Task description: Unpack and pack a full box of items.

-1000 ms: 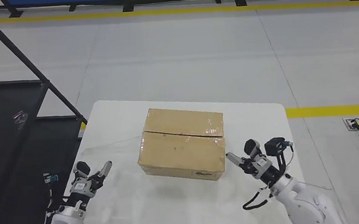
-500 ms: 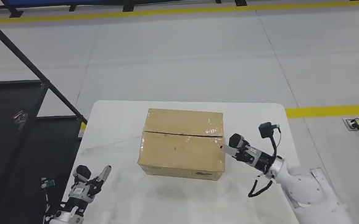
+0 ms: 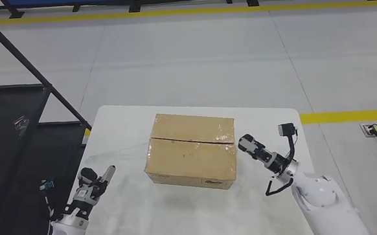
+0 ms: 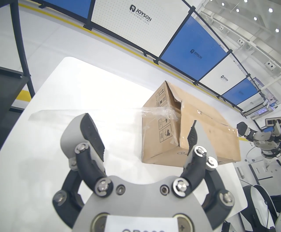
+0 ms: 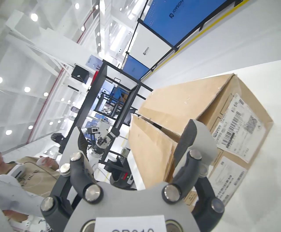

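Observation:
A closed cardboard box (image 3: 192,150) with a taped top seam stands in the middle of the white table (image 3: 124,128). My left gripper (image 3: 96,180) is near the table's front left corner, open and holding nothing, well apart from the box. In the left wrist view the left gripper (image 4: 141,131) faces the box's (image 4: 162,131) torn, taped end. My right gripper (image 3: 247,143) is right at the box's right end, near its top edge. In the right wrist view the right gripper (image 5: 136,134) is open with the labelled end of the box (image 5: 197,98) close in front of it.
A black metal frame (image 3: 20,128) stands off the table's left side. The table's front edge runs just behind both arms. Bare table lies left of the box and along the back. A yellow floor line (image 3: 350,115) runs to the right.
My right gripper has shifted and risen slightly beside the box's right end. My left arm has only shifted slightly near the front left corner.

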Action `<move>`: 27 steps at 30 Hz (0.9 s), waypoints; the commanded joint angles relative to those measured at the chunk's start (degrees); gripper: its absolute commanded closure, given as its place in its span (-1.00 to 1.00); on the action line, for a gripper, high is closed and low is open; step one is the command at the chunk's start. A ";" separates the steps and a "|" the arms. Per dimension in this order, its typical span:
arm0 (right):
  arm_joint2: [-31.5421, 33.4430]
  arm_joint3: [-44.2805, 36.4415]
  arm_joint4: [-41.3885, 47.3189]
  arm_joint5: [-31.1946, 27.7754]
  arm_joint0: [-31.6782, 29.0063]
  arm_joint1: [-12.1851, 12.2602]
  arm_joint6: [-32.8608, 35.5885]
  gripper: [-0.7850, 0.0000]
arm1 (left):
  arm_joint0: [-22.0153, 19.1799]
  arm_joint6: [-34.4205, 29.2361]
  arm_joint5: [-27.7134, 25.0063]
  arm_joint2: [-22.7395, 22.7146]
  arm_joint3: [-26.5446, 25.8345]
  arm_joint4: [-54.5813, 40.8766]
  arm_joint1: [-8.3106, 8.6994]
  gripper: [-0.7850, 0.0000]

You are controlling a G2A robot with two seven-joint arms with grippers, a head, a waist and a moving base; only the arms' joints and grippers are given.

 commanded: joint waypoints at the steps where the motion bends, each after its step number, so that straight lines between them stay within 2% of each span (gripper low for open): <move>1: -0.64 2.44 3.04 0.24 1.90 0.03 4.10 -1.00 | -0.05 0.09 0.39 0.03 0.16 -0.03 -0.03 -1.00; 8: -2.40 7.49 5.66 0.47 5.50 0.06 9.95 -1.00 | 0.03 0.33 0.86 0.13 0.13 0.12 -0.08 -1.00; 11: -2.39 8.87 4.45 1.00 6.46 0.14 9.18 -1.00 | 0.03 0.33 0.86 0.13 0.13 0.12 -0.08 -1.00; 22: -2.08 9.88 6.54 2.67 6.62 0.64 12.08 -1.00 | 0.03 0.33 0.86 0.13 0.13 0.12 -0.08 -1.00; 27: -2.16 9.10 11.81 1.74 5.96 0.74 15.66 -1.00 | 0.03 0.33 0.86 0.13 0.13 0.12 -0.08 -1.00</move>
